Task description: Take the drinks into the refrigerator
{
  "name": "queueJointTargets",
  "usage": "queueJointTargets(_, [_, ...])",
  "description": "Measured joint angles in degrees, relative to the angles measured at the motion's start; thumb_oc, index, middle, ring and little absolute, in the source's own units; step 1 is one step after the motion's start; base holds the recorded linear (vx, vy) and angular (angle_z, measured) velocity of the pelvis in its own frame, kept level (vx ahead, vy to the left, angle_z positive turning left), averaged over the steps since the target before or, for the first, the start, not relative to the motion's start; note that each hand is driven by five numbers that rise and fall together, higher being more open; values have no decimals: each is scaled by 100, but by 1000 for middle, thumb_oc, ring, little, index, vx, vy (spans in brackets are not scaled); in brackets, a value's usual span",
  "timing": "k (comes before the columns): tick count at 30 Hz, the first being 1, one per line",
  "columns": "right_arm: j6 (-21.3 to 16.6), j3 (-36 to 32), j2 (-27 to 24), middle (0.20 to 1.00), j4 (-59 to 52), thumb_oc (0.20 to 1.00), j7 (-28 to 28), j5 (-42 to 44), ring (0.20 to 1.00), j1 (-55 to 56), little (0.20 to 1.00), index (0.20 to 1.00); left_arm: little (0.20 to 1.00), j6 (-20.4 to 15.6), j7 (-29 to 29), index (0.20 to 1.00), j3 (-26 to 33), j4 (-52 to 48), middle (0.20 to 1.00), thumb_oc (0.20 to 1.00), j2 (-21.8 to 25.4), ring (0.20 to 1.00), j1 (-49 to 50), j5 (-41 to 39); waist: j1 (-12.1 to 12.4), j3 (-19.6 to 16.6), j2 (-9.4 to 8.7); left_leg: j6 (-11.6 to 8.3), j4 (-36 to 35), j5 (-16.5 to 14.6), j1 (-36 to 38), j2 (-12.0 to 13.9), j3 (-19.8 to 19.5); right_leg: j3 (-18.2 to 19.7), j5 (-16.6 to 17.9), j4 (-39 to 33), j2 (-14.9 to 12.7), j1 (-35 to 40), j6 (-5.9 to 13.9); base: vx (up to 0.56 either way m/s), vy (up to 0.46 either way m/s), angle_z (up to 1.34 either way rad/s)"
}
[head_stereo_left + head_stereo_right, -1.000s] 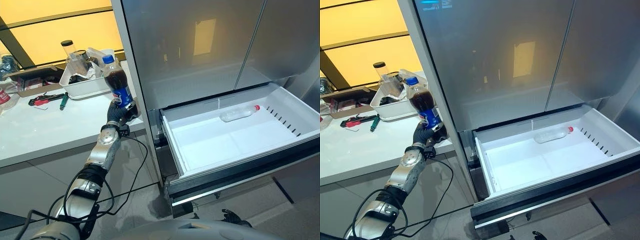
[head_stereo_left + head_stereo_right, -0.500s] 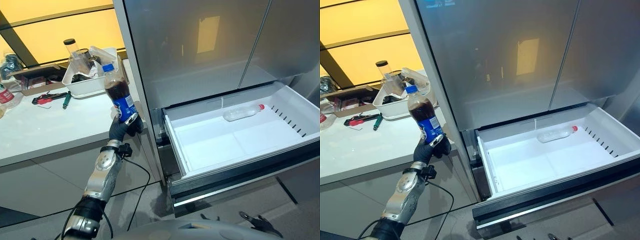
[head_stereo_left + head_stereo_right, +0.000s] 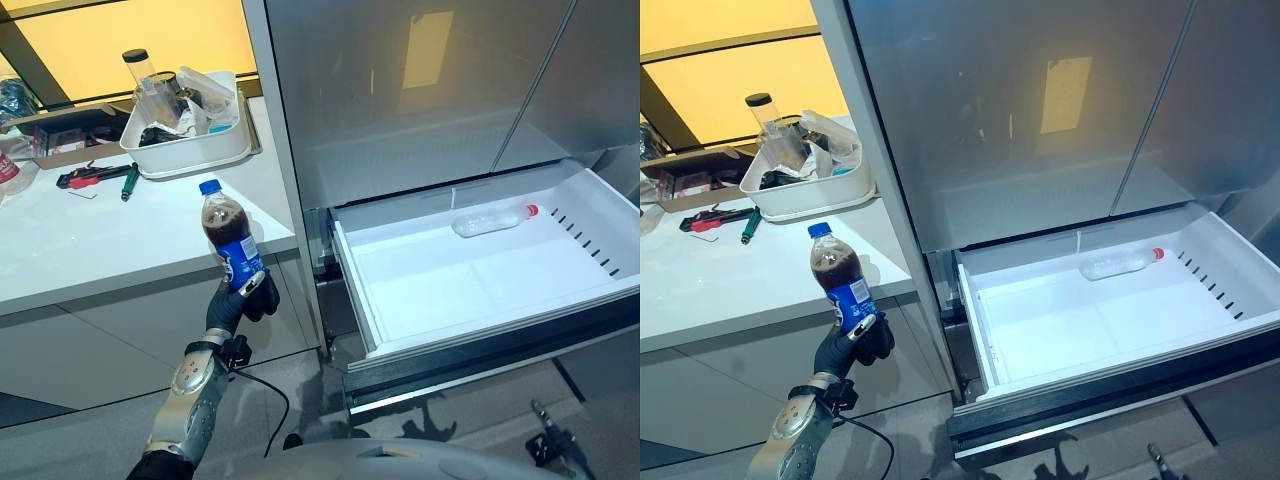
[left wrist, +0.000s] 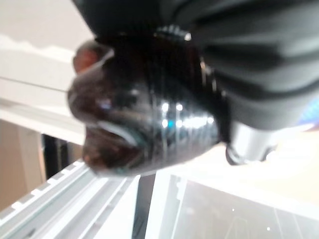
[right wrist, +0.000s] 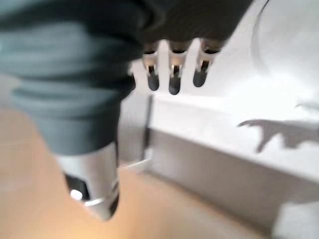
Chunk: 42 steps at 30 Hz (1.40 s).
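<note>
arm: silver-grey | left hand: dark ribbed cover | fingers: silver, dark-tipped

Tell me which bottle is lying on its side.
The clear bottle with the red cap, lying at the back of the open fridge drawer. The dark cola bottle is held upright in the left hand, outside the drawer.

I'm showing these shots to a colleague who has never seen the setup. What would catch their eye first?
Probably the cola bottle, held upright in the left hand in front of the white counter. Next, the fridge's open white drawer to the right, with one clear bottle lying on its side at the back. A white tub of clutter sits on the counter's far side, against the fridge.
</note>
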Motion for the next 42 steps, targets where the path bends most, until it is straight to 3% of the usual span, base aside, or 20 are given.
queueJointTargets(7, [-499, -278, 8, 1000, -1299, 1000, -504, 22, 1000, 36, 1000, 1000, 200, 0, -23, 200, -1, 0, 200, 200, 2, 200, 9, 10, -7, 3, 3, 5, 1, 3, 29, -19, 3, 4, 2, 4, -20, 27, 8, 0, 0, 0])
queueJointTargets(16, [-859, -649, 28, 1000, -2638, 1000, -1021, 10, 1000, 61, 1000, 1000, 200, 0, -61, 200, 30, -4, 200, 200, -13, 200, 33, 58, -52, 8, 51, 23, -2, -8, 99, -28, 21, 38, 11, 1, -35, 78, 25, 1, 0, -1])
queueJointTargets(20, [-1112, -638, 89, 1000, -3670, 1000, -1254, -379, 1000, -30, 1000, 1000, 200, 0, -20, 200, 38, -11, 200, 200, -79, 200, 34, 82, -94, -2, 65, 28, 0, -9, 111, -35, 44, 68, 18, 3, -44, 78, 34, 0, 4, -2])
queueJointTargets(26, [-1138, -657, 263, 1000, -4651, 1000, -1875, -1208, 1000, -208, 1000, 1000, 200, 0, 73, 200, 133, -35, 200, 200, -133, 200, 72, 228, -147, -13, 90, 43, -2, -18, 123, -40, 87, 114, 21, 3, -54, 72, 40, -1, 0, -2])
queueJointTargets(32, [-1256, -612, 257, 1000, -6211, 1000, -2244, -2592, 1000, -467, 1000, 1000, 200, -2, 134, 200, 259, -178, 200, 200, -188, 200, 71, 289, -146, -29, 83, 48, -2, -22, 133, -44, 136, 130, 27, 3, -63, 69, 50, -2, 0, -2])
queueJointTargets(37, [-1215, -389, 280, 1000, -7111, 1000, -2125, -3310, 1000, -486, 1000, 1000, 200, -7, 235, 200, 334, -177, 200, 200, -246, 200, 102, 406, -145, -33, 79, 48, -1, -22, 133, -45, 140, 131, 26, 3, -62, 68, 52, 0, 0, 0])
queueJointTargets(42, [-1200, -78, 219, 1000, -7506, 1000, -1566, -3457, 1000, -481, 1000, 1000, 200, -10, 230, 200, 495, -177, 200, 200, -271, 200, 166, 512, -141, -34, 60, 48, 1, -22, 133, -47, 144, 133, 26, 4, -62, 66, 52, 0, 0, 0])
